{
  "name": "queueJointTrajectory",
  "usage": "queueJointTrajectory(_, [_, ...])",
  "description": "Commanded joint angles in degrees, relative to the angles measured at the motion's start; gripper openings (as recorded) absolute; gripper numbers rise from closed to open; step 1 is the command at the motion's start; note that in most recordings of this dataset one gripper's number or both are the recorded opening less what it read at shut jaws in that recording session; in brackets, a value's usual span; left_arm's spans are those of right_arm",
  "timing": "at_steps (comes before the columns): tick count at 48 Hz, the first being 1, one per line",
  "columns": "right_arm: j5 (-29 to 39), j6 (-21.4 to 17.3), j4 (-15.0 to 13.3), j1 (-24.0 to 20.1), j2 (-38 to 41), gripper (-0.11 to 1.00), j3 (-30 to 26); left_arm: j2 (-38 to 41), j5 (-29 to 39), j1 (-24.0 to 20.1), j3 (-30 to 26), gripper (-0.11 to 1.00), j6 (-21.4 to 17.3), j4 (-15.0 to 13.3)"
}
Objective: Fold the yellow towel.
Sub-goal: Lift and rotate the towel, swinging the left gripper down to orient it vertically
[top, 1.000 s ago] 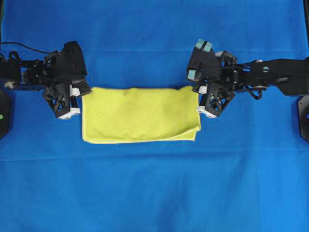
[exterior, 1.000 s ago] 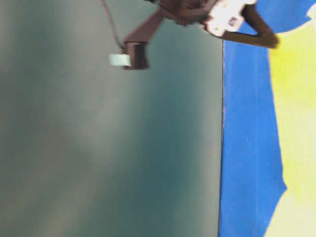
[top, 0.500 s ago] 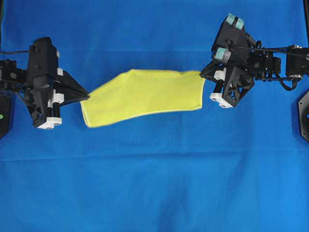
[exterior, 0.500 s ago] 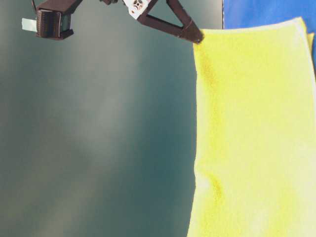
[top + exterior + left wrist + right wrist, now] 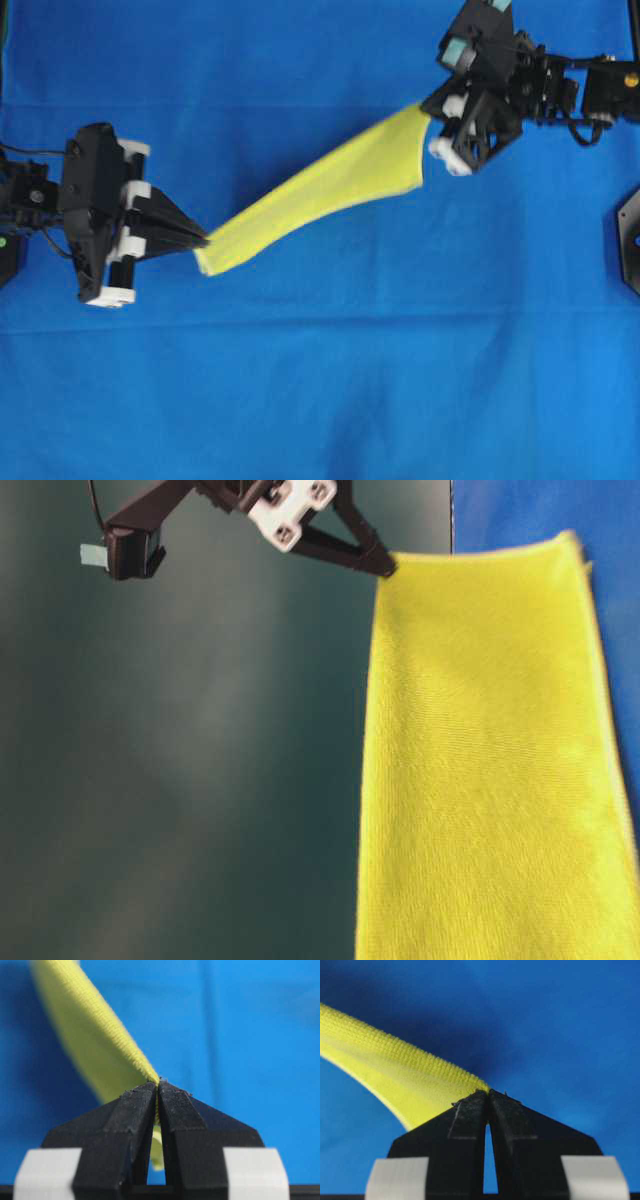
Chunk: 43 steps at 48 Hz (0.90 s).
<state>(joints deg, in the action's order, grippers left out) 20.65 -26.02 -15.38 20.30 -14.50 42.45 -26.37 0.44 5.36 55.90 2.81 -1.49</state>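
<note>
Mid-fold, not done. The yellow towel [image 5: 318, 188] is off the table, strung as a taut band between the two claws, hanging clear of the blue cloth [image 5: 320, 380] below. In the table-level view it hangs as a flat sheet from the pinched corner, and a second layer edge shows along one side, so my read is that one fold is already in and it's doubled.

Left claw [image 5: 200, 241]: pressed together, pinching one end of the towel right at its tips; the wrist view shows the hem caught between the two fingers [image 5: 135, 1110].
Right claw [image 5: 432, 108]: also pressed together on the opposite end, towel running away from its tips toward the left claw.

Left to do, as I judge it: bring the ends together or lay the towel down for the next fold, release, and leave it flat.

Count: one yellow towel, one blue cloth, two claws. Nothing else on the table that I can see.
</note>
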Motion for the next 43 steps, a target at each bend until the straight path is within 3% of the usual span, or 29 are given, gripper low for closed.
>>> queueJointTrajectory(1, [-1.4, -0.1, -1.4, 2.5, 0.6, 0.02, -2.5, 2.1, -3.3, 2.2, -2.8, 0.01, -0.4, 0.1])
queueJointTrajectory(11, [-4.2, 0.5, -4.0, 4.7, 4.6, 0.02, -7.3, 10.9, -7.2, 5.3, -10.5, 0.01, -3.2, 0.1])
queueJointTrajectory(23, [-4.1, 1.1, -7.4, 5.5, 10.3, 0.02, -15.4, 21.5, -6.1, 7.4, -21.8, 0.01, -9.4, 0.1])
queueJointTrajectory(31, [-3.5, 1.6, -7.8, 5.5, 12.3, 0.02, -18.2, 24.6, -4.1, 7.5, -24.5, 0.01, -10.2, 0.1])
queueJointTrajectory(43, [-3.3, 1.7, -8.3, 5.6, 12.0, 0.02, -17.5, 25.9, -4.4, 7.5, -26.2, 0.01, -10.6, 0.0])
